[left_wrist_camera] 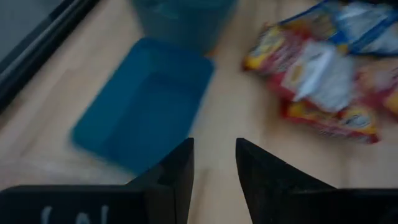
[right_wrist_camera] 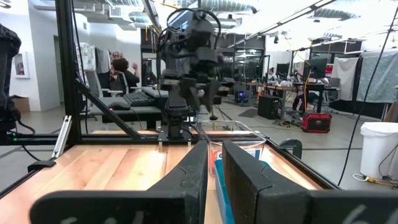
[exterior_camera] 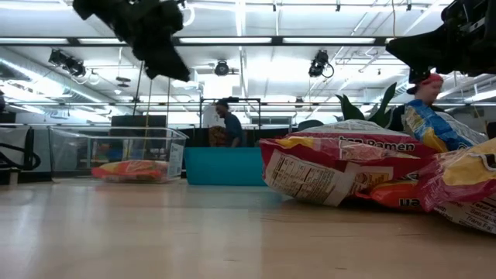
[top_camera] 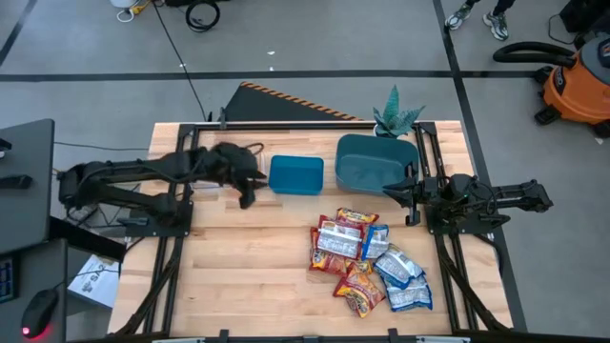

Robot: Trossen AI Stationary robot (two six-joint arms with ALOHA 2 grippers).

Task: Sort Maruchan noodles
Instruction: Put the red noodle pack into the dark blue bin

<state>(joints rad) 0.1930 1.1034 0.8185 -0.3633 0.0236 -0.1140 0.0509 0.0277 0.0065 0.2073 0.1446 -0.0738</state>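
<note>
Nearest the front edge of the table (top_camera: 238, 286), the Maruchan noodles (top_camera: 367, 262) lie in one loose heap, orange-yellow, red-silver and blue-white packets overlapping each other, well to the right of the blue bin (top_camera: 295, 174) and in front of it. One packet (exterior_camera: 128, 169) already sits in the clear bin (exterior_camera: 116, 155) seen in the low view. Left of the blue bin and just beside it, the left gripper (top_camera: 246, 195) hangs above the wood with its fingers (left_wrist_camera: 180, 171) set a narrow way apart and nothing between them. My worry is the heap itself: the wrappers are slick and crinkly and stacked at angles, so a pinch from above could slide off, catch two packets of different colours at once, or drag a neighbour toward the table edge. A gap this narrow may also land on top of a packet instead of around it unless it widens first. Right of the blue bin, past the teal bin (top_camera: 375, 162), the right gripper (top_camera: 413, 195) waits with its fingers (right_wrist_camera: 193, 174) close together and empty; if both arms reach into the heap, they could foul each other.
</note>
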